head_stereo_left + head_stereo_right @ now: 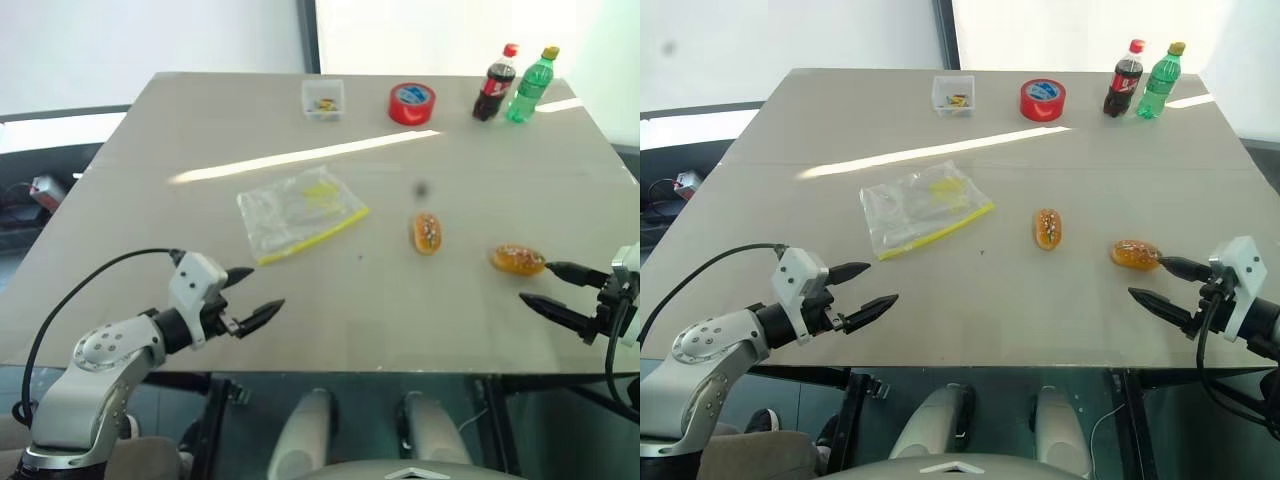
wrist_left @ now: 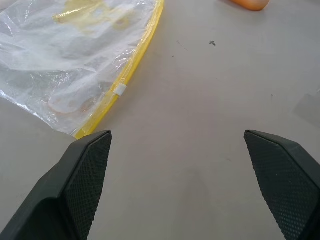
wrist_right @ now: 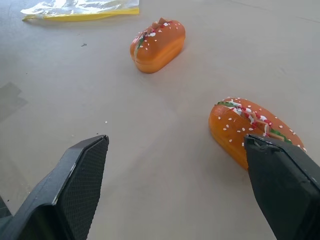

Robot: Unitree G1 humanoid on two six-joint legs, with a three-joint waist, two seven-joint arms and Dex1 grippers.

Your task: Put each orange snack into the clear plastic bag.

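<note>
- The left gripper (image 1: 250, 302) hovers over the near edge of the table (image 1: 330, 330), fingers spread wide and holding nothing.
- The right gripper (image 1: 1158, 282) hangs at the near right, jaws also wide apart and empty, just beside one orange snack (image 1: 1135, 254).
- The second orange snack (image 1: 1047, 228) lies near the table's middle.
- The clear plastic bag (image 1: 298, 212) lies flat left of it, apart from both snacks.
- At the far edge stand a small clear box (image 1: 323, 99), a red tape roll (image 1: 411, 103) and two bottles (image 1: 495, 83).

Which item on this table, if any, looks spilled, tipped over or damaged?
Nothing stands out: the two plastic bottles stand upright, the crinkly clear plastic bag lies flat, and both orange bun-like snacks look whole.
</note>
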